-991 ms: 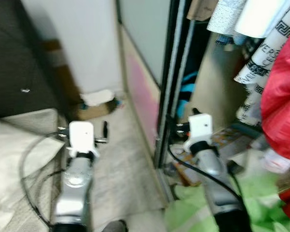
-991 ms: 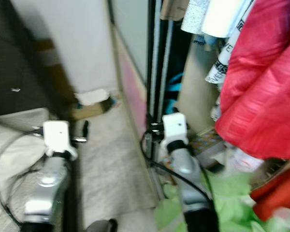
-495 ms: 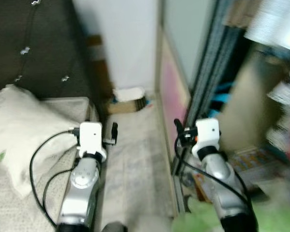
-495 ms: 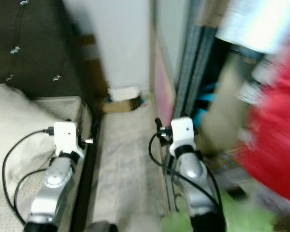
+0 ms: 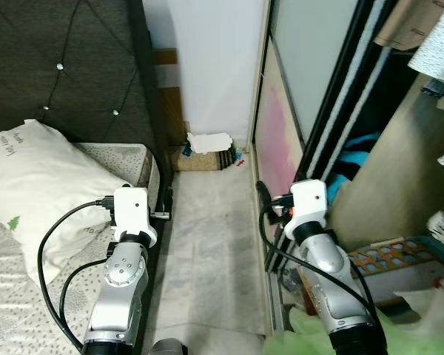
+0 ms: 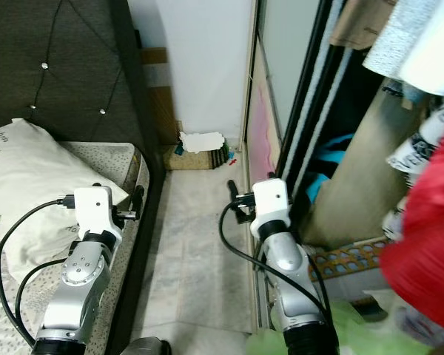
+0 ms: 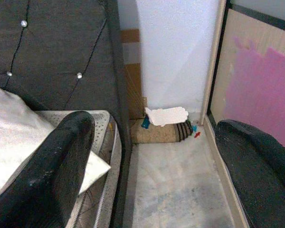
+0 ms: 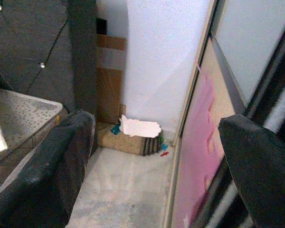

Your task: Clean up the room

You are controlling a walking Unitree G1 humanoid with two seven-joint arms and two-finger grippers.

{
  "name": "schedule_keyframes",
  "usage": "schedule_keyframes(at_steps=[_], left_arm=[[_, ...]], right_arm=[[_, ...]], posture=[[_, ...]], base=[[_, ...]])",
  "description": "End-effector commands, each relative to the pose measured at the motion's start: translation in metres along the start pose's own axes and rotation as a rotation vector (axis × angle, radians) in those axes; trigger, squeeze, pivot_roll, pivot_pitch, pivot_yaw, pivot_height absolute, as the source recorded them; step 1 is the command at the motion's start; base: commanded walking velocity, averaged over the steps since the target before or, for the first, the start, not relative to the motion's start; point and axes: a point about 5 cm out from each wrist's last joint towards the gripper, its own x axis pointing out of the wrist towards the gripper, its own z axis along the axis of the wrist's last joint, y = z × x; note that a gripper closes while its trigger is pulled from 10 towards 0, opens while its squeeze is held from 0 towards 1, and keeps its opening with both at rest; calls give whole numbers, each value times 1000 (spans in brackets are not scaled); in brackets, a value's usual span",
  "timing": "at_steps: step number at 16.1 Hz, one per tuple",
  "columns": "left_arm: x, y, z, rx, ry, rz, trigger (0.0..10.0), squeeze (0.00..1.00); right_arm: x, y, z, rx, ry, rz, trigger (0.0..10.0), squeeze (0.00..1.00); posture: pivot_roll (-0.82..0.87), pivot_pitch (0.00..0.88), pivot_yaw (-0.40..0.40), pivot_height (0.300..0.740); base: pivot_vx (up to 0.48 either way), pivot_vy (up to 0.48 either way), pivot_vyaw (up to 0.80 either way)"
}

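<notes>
You face a narrow floor strip (image 5: 207, 251) between bed (image 5: 52, 296) and wardrobe door (image 5: 281, 140); your risk is clipping either side on approach. The clutter to clear, a small box (image 5: 207, 159) with white paper (image 5: 209, 140) on it, lies well ahead against the wall. Left gripper (image 7: 152, 156) and right gripper (image 8: 152, 156) are both spread wide, holding nothing, touching nothing.

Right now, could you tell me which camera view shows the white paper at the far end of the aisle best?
The left wrist view: the white paper lies large and sharp on a brown striped bundle. The right wrist view shows it about as clearly; both eye views show it smaller, farther off by the wall.
</notes>
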Motion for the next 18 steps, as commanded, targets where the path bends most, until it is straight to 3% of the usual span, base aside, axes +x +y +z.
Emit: schedule_keyframes(at_steps=[1,11,18], left_arm=[[1,3,0,3,4,12,10000,0],[2,-1,2,3,-9,-16,10000,0],[6,-3,4,15,-18,-39,10000,0]], right_arm=[[2,1,3,3,-2,4,10000,0],[3,-1,2,-7,0,0,10000,0],[6,-1,3,-21,-3,3,10000,0]], posture=[[65,0,-8,740],[63,0,-7,740],[60,0,-6,740]], base=[[0,334,0],[0,59,0],[0,0,800]])
